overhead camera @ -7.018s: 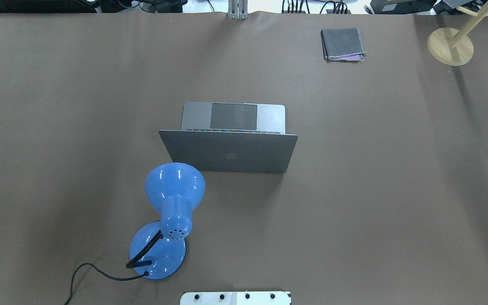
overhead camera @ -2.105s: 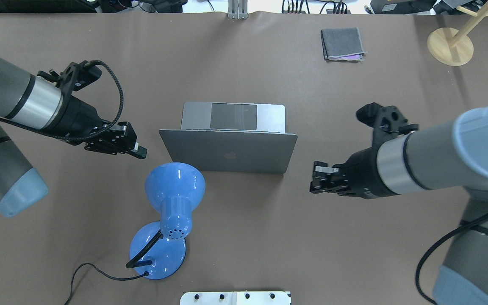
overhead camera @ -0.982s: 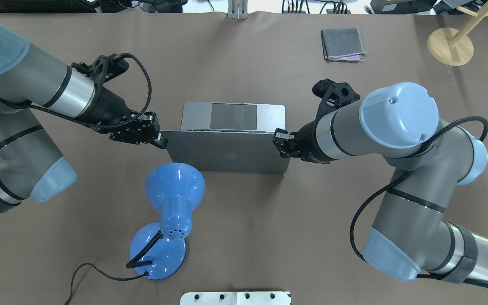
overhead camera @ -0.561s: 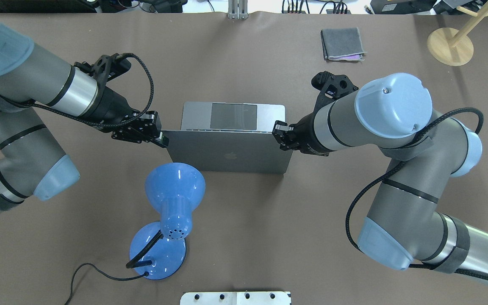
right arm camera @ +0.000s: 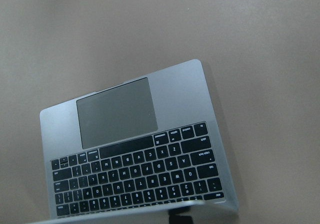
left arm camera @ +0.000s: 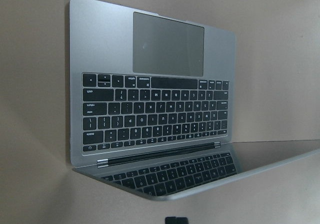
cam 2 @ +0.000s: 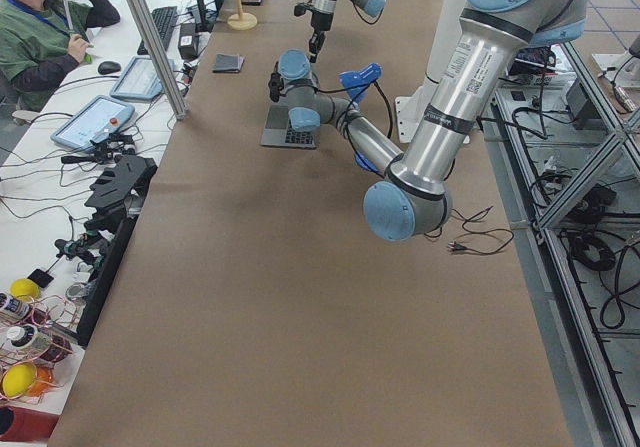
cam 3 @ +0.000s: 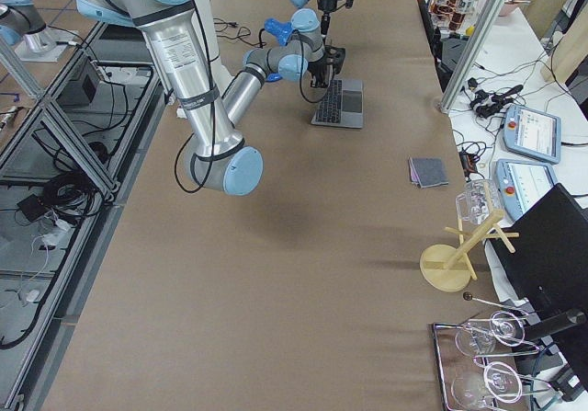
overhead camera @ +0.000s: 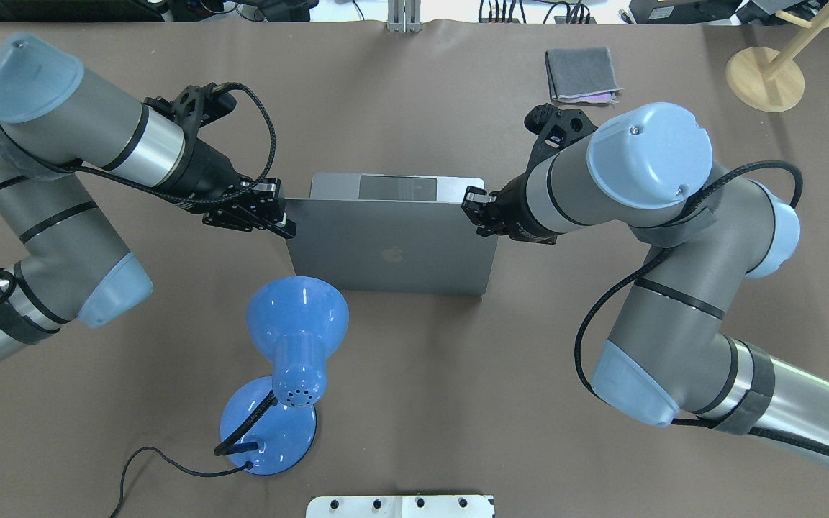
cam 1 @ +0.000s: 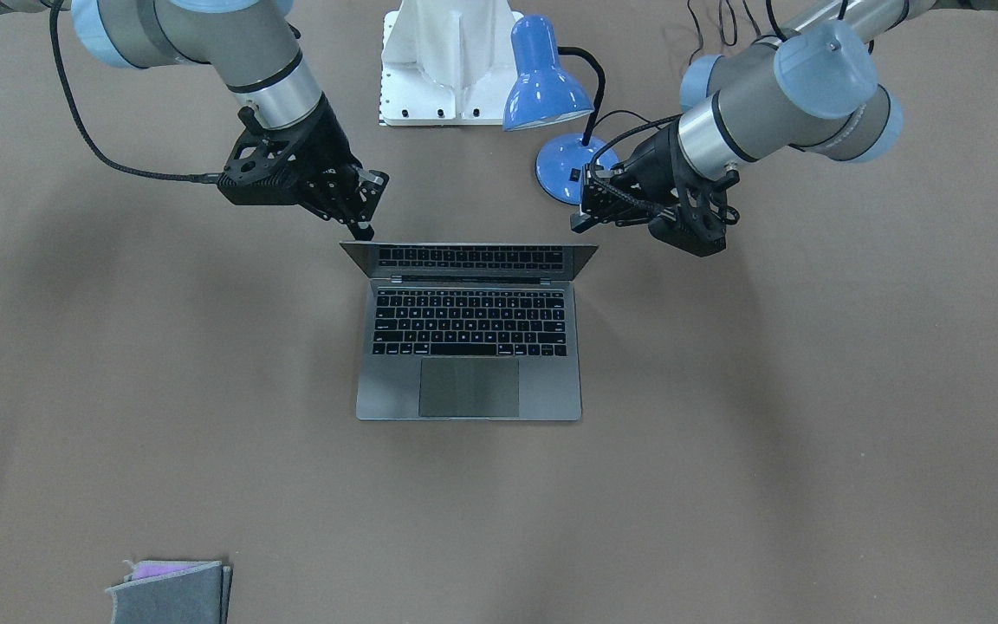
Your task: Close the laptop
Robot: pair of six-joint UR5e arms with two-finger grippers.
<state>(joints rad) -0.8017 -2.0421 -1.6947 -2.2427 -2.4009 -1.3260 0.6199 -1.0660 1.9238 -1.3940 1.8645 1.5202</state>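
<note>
We saw the slim grey metal laptop at the middle of the bench, lid leaning over its keyboard, top edge spanning from left pincer to right pincer, both closed empty behind its corners.

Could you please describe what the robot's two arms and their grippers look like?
Both the left arm and the right arm are round grey tubes with pale blue joint caps and silver wrist bands. A braided black cable loops along each. The left gripper and right gripper are black and blocky.
</note>
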